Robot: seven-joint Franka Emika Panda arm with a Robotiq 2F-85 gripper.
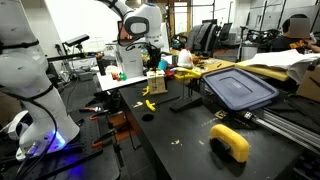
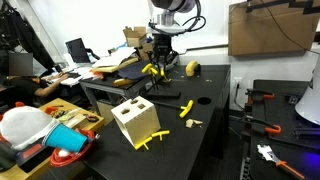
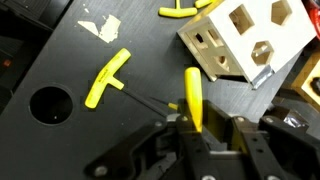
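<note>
My gripper [image 3: 205, 128] is shut on a thin yellow stick [image 3: 192, 95], whose free end points away from the jaws, above the black table. In an exterior view the gripper [image 2: 160, 60] hangs over the table's far side with the yellow stick [image 2: 152, 70] in it. A yellow T-shaped piece [image 3: 107, 77] lies flat on the table, to the left of the held stick. A wooden box [image 3: 240, 40] with shaped holes stands to the right in the wrist view, with another yellow piece [image 3: 185, 10] beside it. Both exterior views show the box [image 2: 135, 122] [image 1: 155, 82].
A round hole [image 3: 48, 104] pierces the black table [image 2: 205, 125]. A yellow roll [image 1: 230, 140] lies on it, and a dark blue bin lid [image 1: 238, 88] on the table beside it. A blue cup and clutter [image 2: 65, 140] sit at one corner. Desks with chairs stand behind.
</note>
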